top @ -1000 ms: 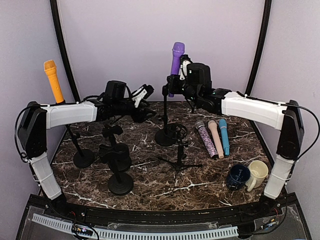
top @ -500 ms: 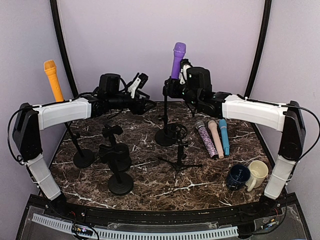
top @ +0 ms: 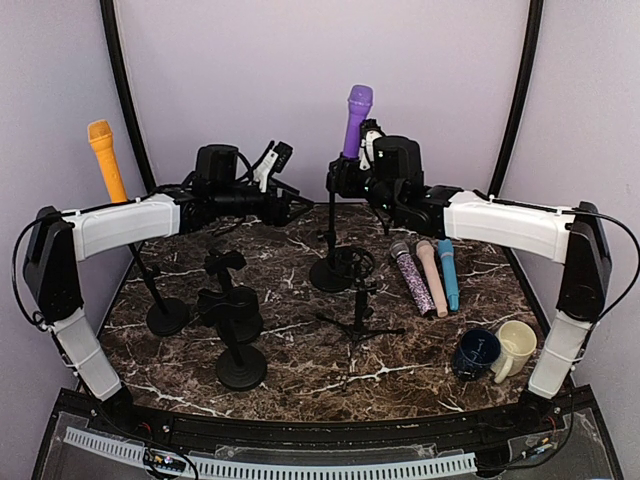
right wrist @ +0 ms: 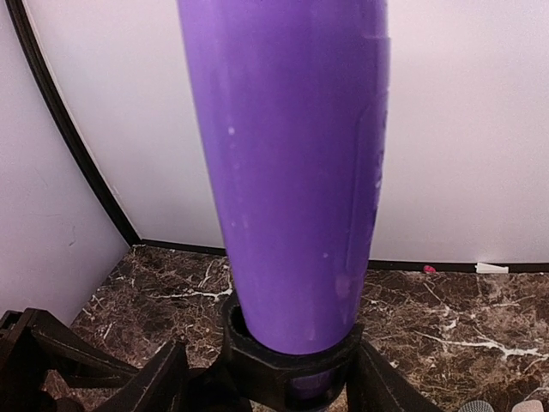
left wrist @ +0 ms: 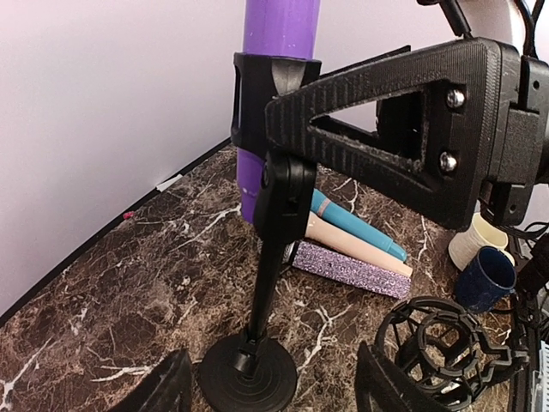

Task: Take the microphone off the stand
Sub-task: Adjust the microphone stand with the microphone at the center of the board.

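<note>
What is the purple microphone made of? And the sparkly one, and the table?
The purple microphone looks like smooth plastic: even colour, a soft shine, a moulded seam. The sparkly microphone seems coated in glitter, with its speckled silver-lilac grains; what is underneath I cannot tell. The table looks like dark marble with white veins, but it may be only a printed marble pattern.

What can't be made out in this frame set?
Purple microphone head: cut off by the top edge in both wrist views.
Right gripper contact with the clip: its fingers barely enter the right wrist view; small and dark from the top.
Orange microphone, lower end: top view, behind the left arm.
</note>
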### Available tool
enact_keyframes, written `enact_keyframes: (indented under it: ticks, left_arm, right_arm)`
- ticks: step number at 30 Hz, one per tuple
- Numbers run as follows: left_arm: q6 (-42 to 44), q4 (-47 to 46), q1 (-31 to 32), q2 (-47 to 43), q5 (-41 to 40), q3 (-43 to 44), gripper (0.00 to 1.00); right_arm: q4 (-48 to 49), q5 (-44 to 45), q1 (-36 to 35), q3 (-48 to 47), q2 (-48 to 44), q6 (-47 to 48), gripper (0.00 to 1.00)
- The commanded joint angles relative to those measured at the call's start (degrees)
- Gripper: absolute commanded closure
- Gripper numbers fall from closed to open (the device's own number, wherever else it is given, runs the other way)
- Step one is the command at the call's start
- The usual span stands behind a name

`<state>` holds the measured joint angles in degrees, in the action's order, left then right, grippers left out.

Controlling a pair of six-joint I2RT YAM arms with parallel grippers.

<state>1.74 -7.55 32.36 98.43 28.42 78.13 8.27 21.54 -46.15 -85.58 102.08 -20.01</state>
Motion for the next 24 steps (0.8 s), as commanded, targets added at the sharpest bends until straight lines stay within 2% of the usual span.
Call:
enact_keyframes:
  ticks: [1,5,8,24]
  left_arm:
    - [-1.29,2.75,-0.09,1.39,1.78,4.73,0.34]
    - [-4.39,3.45,-0.27,4.5,3.26,6.71,0.34]
    - [-6.91,2.35,-0.63,5.97,5.47,6.65,0.35]
    - [-9.11,-0.97,-0.87,4.85,7.07,4.58,0.35]
  right_arm:
    - [-4.87,-1.29,-0.61,2.61,1.01,2.94,0.41]
    - [-4.21,-2.17,-0.61,3.04,1.06,4.01,0.5]
    - [-4.58,-2.11,-0.61,2.65,1.52,4.59,0.52]
    - [-6.3,1.02,-0.65,6.38,2.26,-0.61,0.48]
